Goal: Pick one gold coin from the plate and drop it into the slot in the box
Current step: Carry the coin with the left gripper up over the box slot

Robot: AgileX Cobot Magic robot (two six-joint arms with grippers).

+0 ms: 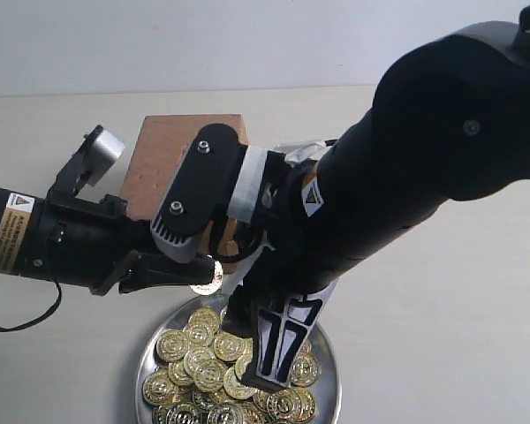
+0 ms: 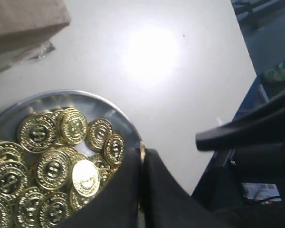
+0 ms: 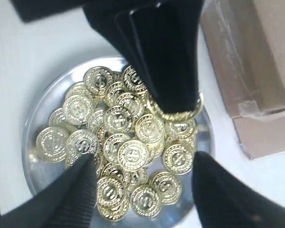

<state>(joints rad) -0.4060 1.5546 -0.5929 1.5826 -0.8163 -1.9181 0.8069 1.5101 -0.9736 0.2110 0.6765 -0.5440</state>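
A round silver plate heaped with gold coins sits at the near edge, just in front of the brown cardboard box. My left gripper is shut on one gold coin, held on edge a little above the plate's far rim, between plate and box. The left wrist view shows that coin pinched edge-on in my left gripper. My right gripper hangs open over the coin pile, holding nothing; its fingers straddle the heap. The slot is hidden behind the arms.
The box stands close beside the plate, with clear tape along its edge. Both arms cross above the box top and crowd the space over the plate. Pale tabletop lies to the right.
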